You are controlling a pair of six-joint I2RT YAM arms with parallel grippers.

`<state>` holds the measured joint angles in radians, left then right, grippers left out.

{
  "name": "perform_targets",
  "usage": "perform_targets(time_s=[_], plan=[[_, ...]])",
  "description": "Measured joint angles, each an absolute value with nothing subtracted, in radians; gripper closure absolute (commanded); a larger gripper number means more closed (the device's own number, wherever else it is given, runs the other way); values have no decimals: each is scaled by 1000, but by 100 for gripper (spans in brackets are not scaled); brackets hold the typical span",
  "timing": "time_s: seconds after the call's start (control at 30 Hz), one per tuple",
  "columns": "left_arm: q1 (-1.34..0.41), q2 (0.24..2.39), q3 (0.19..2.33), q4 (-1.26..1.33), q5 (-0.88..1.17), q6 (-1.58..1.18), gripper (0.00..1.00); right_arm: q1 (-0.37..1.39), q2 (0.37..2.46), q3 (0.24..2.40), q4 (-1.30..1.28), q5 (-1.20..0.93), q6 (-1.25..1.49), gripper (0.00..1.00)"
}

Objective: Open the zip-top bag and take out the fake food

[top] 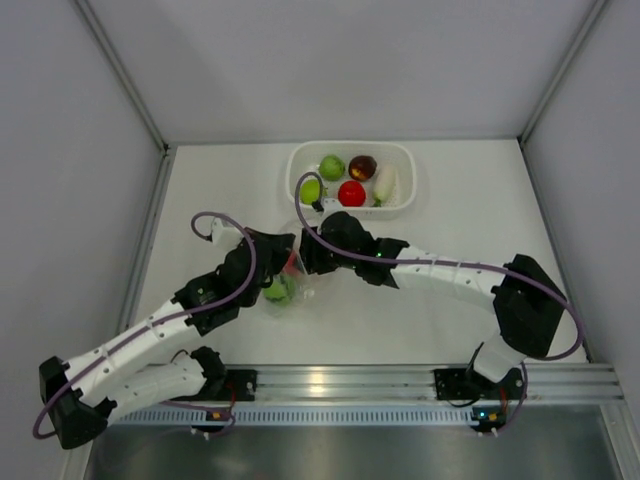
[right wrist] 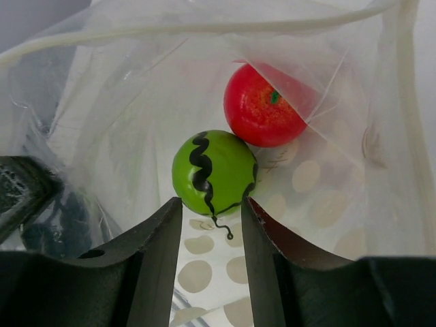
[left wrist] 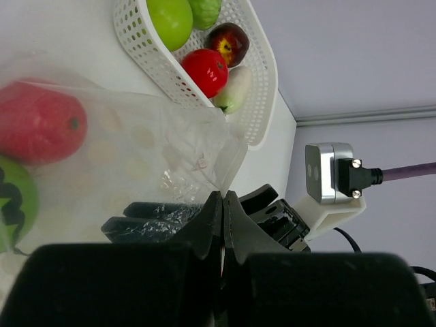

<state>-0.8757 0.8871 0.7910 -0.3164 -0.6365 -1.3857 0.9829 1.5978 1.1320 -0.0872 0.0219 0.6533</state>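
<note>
Zip-top bag (top: 300, 285) open just in front of basket (top: 350, 146): L gripper (left wrist: 223, 204) clamps its edge, R gripper (right wrist: 211, 211), jaws narrowly apart and holding nothing, reaches inside toward striped green ball (right wrist: 214, 170). Red fruit (right wrist: 262, 105) also inside; five pcs (top: 351, 192) lie in basket, so approx two to go

even bright light, soft shadows, blurred near claws.

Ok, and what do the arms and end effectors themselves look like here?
Both the left arm and right arm have white tubular links with black joint housings, and a purple cable loops along each. The left end effector and right end effector have plain black, smooth wedge-like fingers. A grey camera box sits on a white bracket.
</note>
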Motion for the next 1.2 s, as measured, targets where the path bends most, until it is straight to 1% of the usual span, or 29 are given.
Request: perform_targets(time_s=[0.43, 0.8, 0.97, 1.2], plan=[[-876, 850, 737, -316, -645, -1419, 100, 1029, 1655, 1072, 9, -32, 684, 60], [-876, 851, 724, -317, -644, -1428, 100, 1040, 1698, 1047, 23, -109, 620, 60], [-876, 857, 714, -318, -644, -1432, 100, 1040, 1753, 1034, 63, -145, 592, 63], [-876, 860, 709, -318, -643, -1434, 100, 1040, 1788, 1015, 127, -163, 582, 63]])
